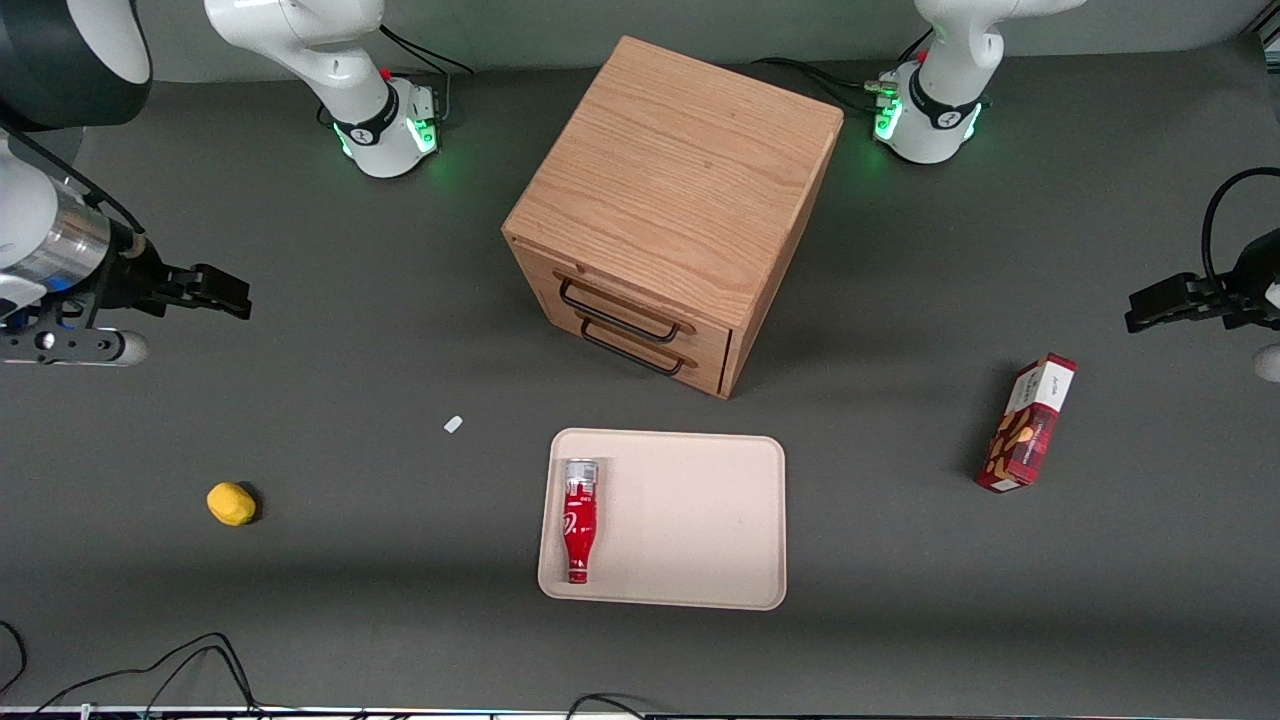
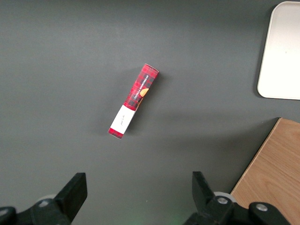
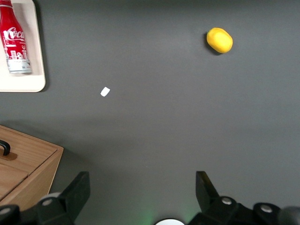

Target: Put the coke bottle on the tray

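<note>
The coke bottle (image 1: 580, 520) is a slim red bottle with white script. It lies flat in the tray (image 1: 700, 520), along the tray's edge nearest the working arm, with its cap toward the front camera. The tray is pale beige and sits in front of the cabinet's drawers. Bottle (image 3: 13, 40) and tray corner (image 3: 28, 84) also show in the right wrist view. My right gripper (image 1: 235, 293) is open and empty. It hovers high over the table at the working arm's end, well apart from the tray. Its fingers (image 3: 75, 190) stand wide over bare table.
A wooden drawer cabinet (image 1: 680, 200) stands mid-table. A yellow lemon-like object (image 1: 230, 503) and a small white scrap (image 1: 453, 424) lie between gripper and tray. A red snack box (image 1: 1027, 425) lies toward the parked arm's end. Cables run along the table's front edge.
</note>
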